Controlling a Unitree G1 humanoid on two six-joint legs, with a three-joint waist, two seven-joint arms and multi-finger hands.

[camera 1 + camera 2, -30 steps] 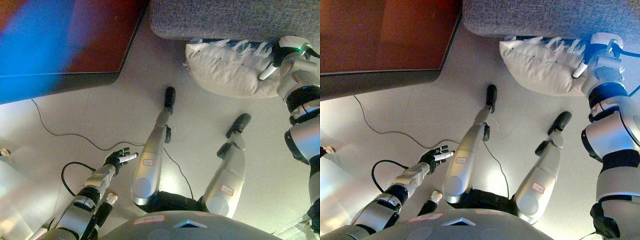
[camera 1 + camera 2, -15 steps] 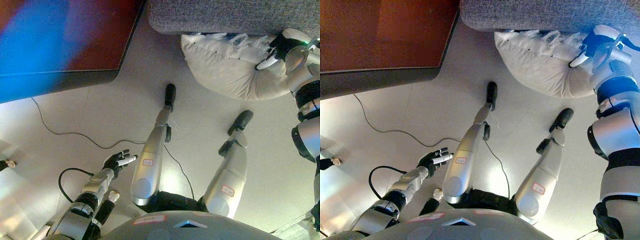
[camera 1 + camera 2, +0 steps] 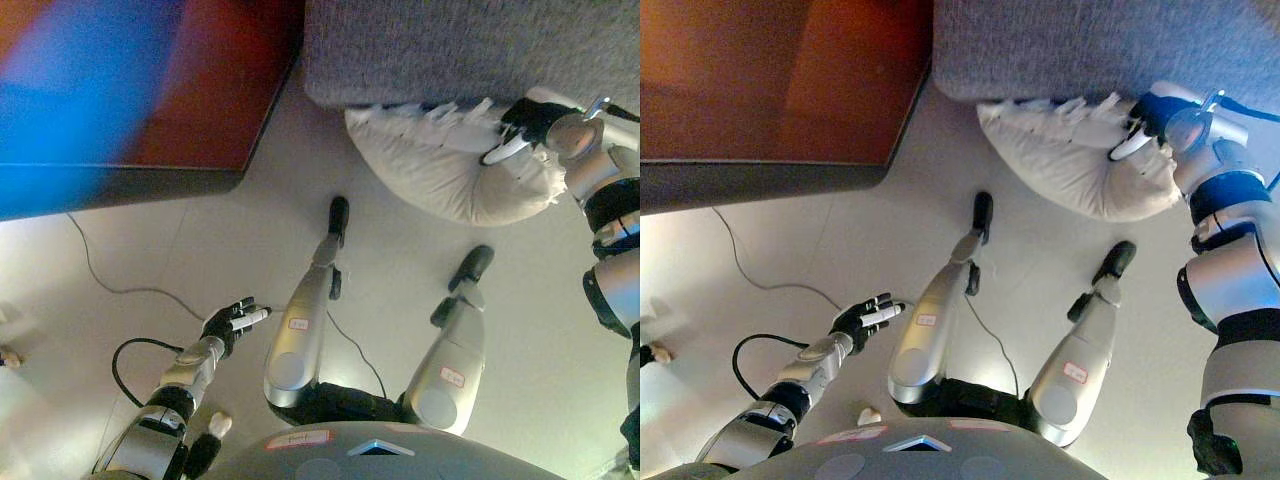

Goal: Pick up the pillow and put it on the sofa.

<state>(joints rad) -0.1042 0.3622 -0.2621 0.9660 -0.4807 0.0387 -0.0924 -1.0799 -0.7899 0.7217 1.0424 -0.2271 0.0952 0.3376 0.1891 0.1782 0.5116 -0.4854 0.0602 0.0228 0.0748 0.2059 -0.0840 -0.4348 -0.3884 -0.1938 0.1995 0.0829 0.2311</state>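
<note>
Pillow (image 3: 450,175), cream with a fringed edge, sits pressed against the front of the grey sofa (image 3: 470,45), its lower side near the pale floor (image 3: 200,250); right robot hand (image 3: 520,125) grasps its upper right edge, fingers curled into the fabric; left robot hand (image 3: 232,322) hangs released, low over the floor; a red-brown worktop (image 3: 780,80) stands at upper left.

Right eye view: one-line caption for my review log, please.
Right hand grips the white pillow against the grey sofa front; left hand hangs open, low.
</note>
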